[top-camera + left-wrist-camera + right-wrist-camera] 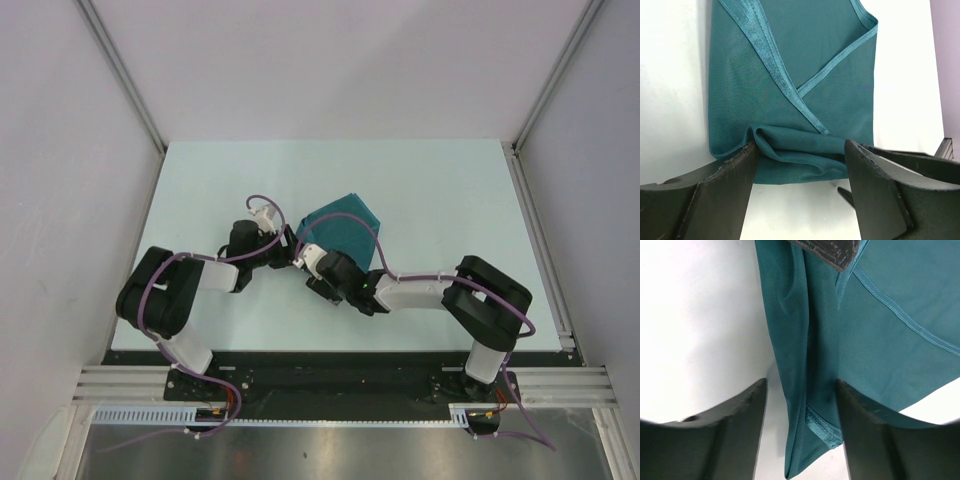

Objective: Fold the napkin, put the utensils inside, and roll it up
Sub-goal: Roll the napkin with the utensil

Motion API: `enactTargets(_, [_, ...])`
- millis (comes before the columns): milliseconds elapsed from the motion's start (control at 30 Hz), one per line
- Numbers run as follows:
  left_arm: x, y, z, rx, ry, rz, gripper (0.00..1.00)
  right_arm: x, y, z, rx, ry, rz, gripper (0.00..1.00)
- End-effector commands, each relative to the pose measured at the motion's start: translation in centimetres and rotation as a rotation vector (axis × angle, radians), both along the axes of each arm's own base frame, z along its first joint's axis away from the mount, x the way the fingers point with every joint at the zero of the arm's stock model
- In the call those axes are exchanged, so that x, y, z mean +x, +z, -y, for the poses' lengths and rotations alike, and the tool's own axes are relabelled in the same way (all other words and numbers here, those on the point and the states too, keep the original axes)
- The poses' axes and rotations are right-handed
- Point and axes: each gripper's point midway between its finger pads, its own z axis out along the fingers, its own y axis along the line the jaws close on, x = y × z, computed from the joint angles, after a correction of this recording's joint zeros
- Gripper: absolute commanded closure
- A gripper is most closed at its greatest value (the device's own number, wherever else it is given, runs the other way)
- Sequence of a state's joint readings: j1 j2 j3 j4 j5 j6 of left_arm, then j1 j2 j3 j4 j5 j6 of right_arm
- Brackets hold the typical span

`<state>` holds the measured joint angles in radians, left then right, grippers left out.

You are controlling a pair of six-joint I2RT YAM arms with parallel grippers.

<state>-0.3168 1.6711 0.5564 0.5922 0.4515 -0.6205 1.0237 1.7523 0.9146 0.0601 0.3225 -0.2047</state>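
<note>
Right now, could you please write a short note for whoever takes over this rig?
Left gripper: jaws apart around a bunched fold at the near edge of the napkin. The cloth fills the gap, so a firm grip cannot be confirmed.
Right gripper: open, straddling a rolled-over edge of the same cloth, not yet clamped.
Napkin: lies folded on the table, hems crossing.
Fork: shows in no view, so I cannot tell if it is inside.
Done: folding.
Left: confirm the fork is inside, then finish the roll.

one napkin (345,230), one left pincer (800,145), one right pincer (800,382)
</note>
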Motion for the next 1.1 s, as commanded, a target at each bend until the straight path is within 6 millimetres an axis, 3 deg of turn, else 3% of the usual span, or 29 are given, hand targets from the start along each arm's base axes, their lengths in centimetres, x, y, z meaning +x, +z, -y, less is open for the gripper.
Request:
enactTargets(0, [-0.9,-4.1,-2.8,0.106,0.080,-0.130,0.23,0.5,2.7,-1.0,0.038,0.007,0.079,0.33])
enactTargets(167, [-0.9,-4.0,-2.8,0.101,0.077,-0.131,0.23,0.5,3.7,-1.2,0.040,0.013,0.093,0.27])
enactTargets(500, [-0.9,-3.9,-2.7,0.098,0.072,-0.129,0.23,2.2,2.6,-0.4,0.030,-0.011,0.074,0.27])
enactTargets(933, [-0.7,-3.7,-2.7,0.097,0.071,-0.128,0.23,0.4,-0.2,-0.6,0.032,0.050,-0.095,0.72])
enactTargets(1067, [-0.6,-3.6,-2.9,0.096,0.075,-0.126,0.23,-0.1,-1.0,0.0,0.030,0.050,-0.172,0.79])
